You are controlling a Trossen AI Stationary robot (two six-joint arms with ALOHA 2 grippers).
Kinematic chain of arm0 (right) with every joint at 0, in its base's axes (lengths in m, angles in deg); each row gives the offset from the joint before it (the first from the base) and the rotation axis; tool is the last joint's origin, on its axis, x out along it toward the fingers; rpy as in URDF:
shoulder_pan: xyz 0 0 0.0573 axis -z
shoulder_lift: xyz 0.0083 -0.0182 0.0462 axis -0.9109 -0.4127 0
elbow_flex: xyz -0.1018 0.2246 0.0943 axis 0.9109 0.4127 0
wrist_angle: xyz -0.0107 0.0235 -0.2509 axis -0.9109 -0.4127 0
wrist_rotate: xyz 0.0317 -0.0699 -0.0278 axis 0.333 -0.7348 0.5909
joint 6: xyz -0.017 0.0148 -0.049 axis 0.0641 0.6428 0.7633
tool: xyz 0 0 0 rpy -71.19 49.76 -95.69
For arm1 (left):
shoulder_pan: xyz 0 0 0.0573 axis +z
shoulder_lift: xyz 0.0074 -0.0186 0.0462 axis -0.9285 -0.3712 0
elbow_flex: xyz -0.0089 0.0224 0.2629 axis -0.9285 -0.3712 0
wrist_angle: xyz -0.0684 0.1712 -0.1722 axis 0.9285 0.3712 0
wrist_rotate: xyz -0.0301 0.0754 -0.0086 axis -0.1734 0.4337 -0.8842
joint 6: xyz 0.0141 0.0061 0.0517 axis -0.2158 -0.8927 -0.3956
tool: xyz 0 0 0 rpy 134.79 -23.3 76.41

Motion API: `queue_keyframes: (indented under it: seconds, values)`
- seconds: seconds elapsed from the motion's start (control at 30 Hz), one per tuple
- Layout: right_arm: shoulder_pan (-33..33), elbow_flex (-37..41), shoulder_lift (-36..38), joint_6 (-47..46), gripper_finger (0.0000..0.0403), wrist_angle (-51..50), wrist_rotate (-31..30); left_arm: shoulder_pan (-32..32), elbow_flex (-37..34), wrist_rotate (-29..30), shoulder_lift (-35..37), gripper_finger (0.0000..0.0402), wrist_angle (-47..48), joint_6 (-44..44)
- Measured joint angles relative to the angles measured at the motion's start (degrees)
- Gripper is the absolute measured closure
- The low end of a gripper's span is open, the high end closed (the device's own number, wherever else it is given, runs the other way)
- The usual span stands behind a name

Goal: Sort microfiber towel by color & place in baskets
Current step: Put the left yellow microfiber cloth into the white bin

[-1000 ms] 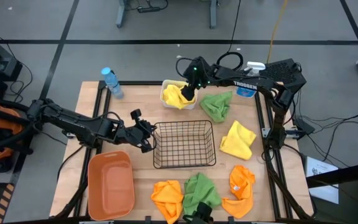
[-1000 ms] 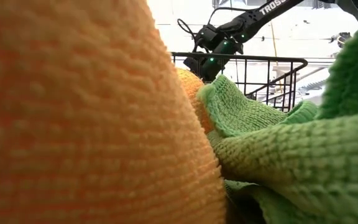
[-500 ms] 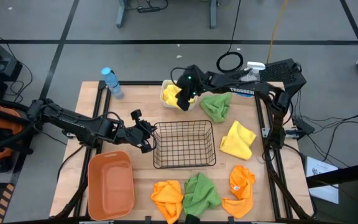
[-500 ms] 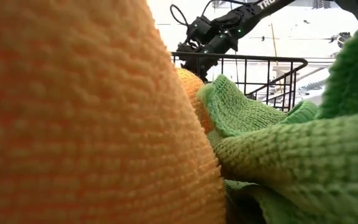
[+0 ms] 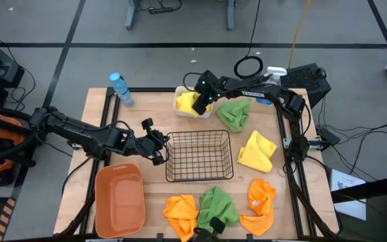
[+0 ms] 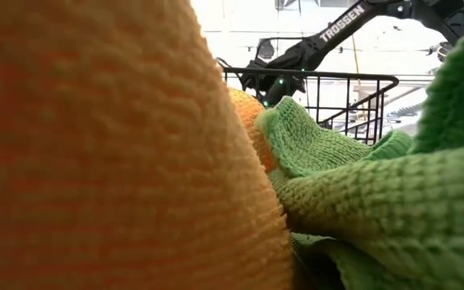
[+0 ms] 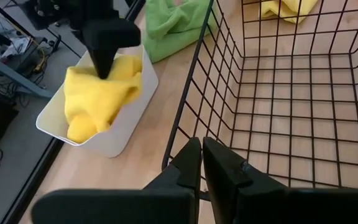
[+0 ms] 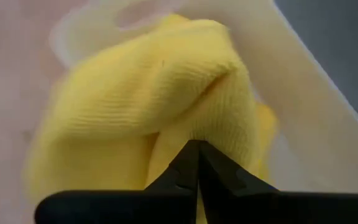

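Since a second ago: right gripper [image 5: 201, 102] dipped lower into the white tub [image 5: 210, 111].
Jaws: right closed on the yellow towel [image 7: 98, 96]; left gripper [image 5: 161, 149] closed, empty, beside the wire basket [image 5: 200, 158].
Doing it well: open only once the cloth sat inside the rim.
Remaining: second yellow towel [image 5: 256, 150], green and orange cloths on the table.

The brand name "TROSSEN" is printed in white capital letters on the right arm [image 6: 353, 20], along its dark forearm link, as shown in the low view. In the high view the same marking appears small but readable. No other legible text, number or sign.
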Motion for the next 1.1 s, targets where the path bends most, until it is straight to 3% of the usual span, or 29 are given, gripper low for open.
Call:
queue_keyframes:
  seconds: [0.23, 0.57, 0.83, 1.1]
  values:
    - [-0.1, 0.0, -0.5, 0.0, 0.0402, 1.0, 0.8, 0.0, 0.0, 0.0, 0.0, 0.0377, 0.2, -0.1]
    - [-0.2, -2.0, 5.9, 1.3, 0.0402, -6.4, -1.1, 0.0, 0.0, -0.5, 0.0, 0.0377, 0.2, 0.0]
    - [-3.2, -2.0, 6.2, 4.6, 0.0399, -0.3, 2.1, 0.0, 0.0, -0.5, 0.0, 0.0377, -0.1, 0.0]
    - [-6.3, -2.0, 1.5, 3.7, 0.0402, 5.0, -0.2, 0.0, 0.0, -0.5, 0.0, 0.0377, -0.3, 0.0]
